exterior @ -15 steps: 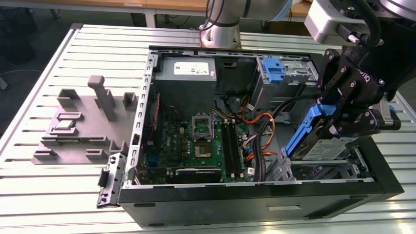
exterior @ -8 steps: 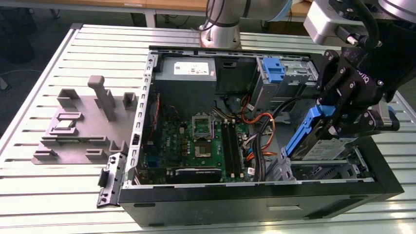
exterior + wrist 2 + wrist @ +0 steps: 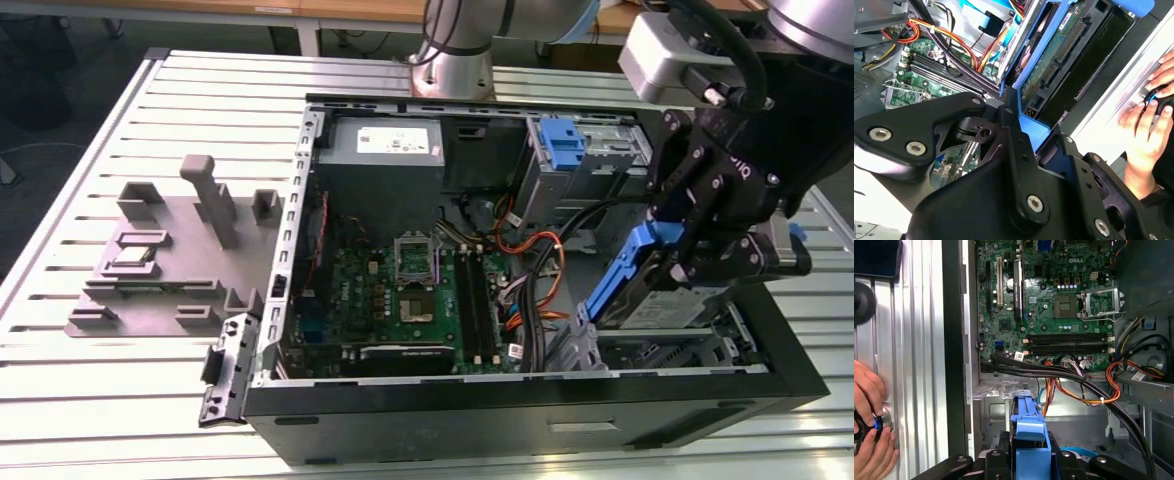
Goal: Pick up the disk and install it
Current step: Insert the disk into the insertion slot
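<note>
The disk (image 3: 651, 302) is a silver-grey drive in a blue plastic carrier. It hangs tilted on edge over the metal drive bay (image 3: 674, 350) in the case corner at the exterior view's lower right. My gripper (image 3: 697, 250) is shut on it, black fingers clamped on the carrier's sides. In the second wrist view the disk's green circuit-board underside (image 3: 1064, 55) rises beyond the gripper (image 3: 1021, 132). In the first wrist view the carrier's blue end (image 3: 1028, 432) sticks out from the gripper (image 3: 1028, 462) above the bay floor (image 3: 1001, 405).
The open computer case (image 3: 534, 392) holds a motherboard (image 3: 400, 290), a grey power supply (image 3: 384, 145), a fixed blue bracket (image 3: 566, 150) and orange and black cables (image 3: 1079, 385) near the bay. A grey fixture (image 3: 160, 260) stands on the slatted table. A person's hand (image 3: 869, 430) rests beside the case.
</note>
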You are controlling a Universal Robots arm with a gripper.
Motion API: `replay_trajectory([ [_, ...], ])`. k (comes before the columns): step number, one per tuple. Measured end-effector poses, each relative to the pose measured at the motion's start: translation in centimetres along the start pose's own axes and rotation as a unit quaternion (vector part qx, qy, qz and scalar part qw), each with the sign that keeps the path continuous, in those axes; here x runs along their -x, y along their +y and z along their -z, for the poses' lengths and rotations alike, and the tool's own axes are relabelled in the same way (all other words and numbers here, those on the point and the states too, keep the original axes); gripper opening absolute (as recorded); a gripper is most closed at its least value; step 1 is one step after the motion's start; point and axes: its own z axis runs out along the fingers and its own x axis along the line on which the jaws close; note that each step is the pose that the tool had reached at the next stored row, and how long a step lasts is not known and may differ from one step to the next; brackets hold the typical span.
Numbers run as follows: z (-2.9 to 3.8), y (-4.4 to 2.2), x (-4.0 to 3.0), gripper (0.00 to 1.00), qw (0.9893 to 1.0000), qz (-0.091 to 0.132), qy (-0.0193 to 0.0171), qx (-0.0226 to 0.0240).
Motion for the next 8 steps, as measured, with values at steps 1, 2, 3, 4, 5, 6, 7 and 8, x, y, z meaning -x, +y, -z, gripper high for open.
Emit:
replay_trajectory([
  [1, -0.07, 0.0, -0.01, 0.36, 1.0, 0.0, 0.0, 0.0],
  [2, -0.13, 0.0, -0.03, 0.36, 1.0, 0.0, 0.0, 0.0],
  [3, -0.18, 0.0, -0.07, 0.36, 1.0, 0.0, 0.0001, 0.0],
  [4, -0.22, 0.0, -0.12, 0.36, 1.0, 0.0, 0.0001, 0.0],
  [5, -0.26, -0.01, -0.18, 0.36, 1.0, 0.0, 0.0, 0.0],
  [6, -0.28, -0.01, -0.25, 0.36, 1.0, 0.0, 0.0, 0.0],
  [7, -0.28, -0.01, -0.33, 0.36, 1.0, 0.0, 0.0001, 0.0],
  [8, -0.29, -0.01, -0.38, 0.36, 1.0, 0.0, 0.0001, 0.0],
])
